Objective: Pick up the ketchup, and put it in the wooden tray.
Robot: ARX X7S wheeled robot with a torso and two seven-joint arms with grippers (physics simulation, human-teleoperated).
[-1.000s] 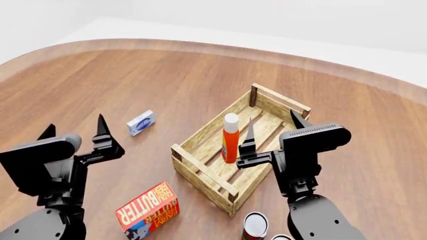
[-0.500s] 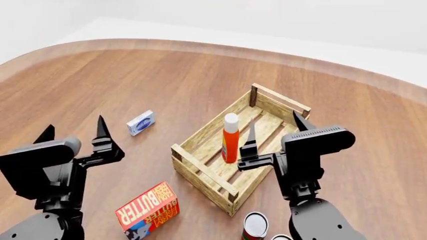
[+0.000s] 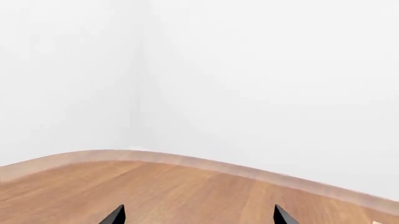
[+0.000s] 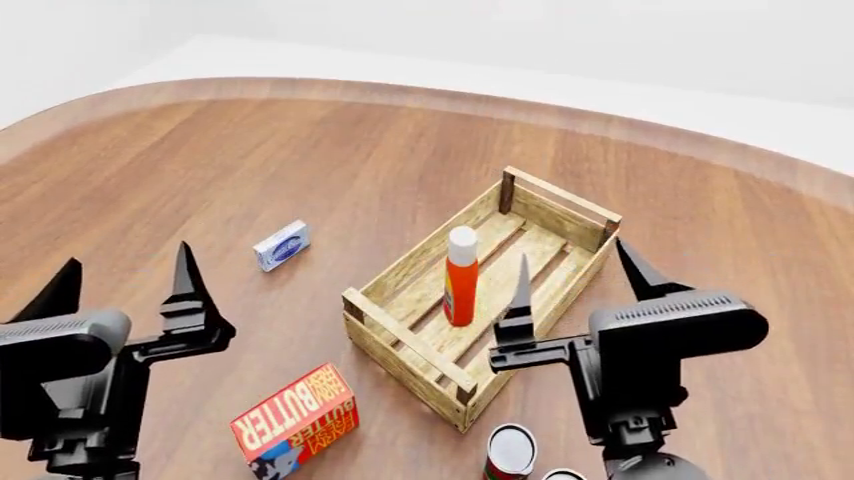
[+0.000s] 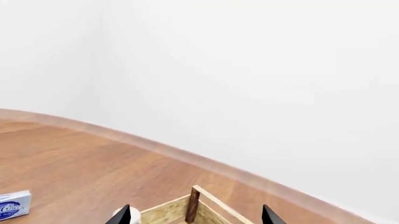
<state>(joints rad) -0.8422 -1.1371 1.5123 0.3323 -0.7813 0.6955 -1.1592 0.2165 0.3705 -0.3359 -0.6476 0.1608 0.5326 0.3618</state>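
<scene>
ketchup (image 4: 461, 276) upright inside wooden tray (image 4: 400, 352), left of your right fingers (image 4: 518, 290) | both sets spread, holding nothing | bottle probably light, slick, tippy: grab mid-body

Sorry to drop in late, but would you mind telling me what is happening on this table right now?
A two-armed robot is near a ketchup bottle in a wooden tray. The bottle stands upright inside the tray, untouched. The right gripper is open and empty near the tray's side, and the left gripper is open and empty away from it. A butter box, a small blue packet and a can lie on the table outside the tray.
</scene>
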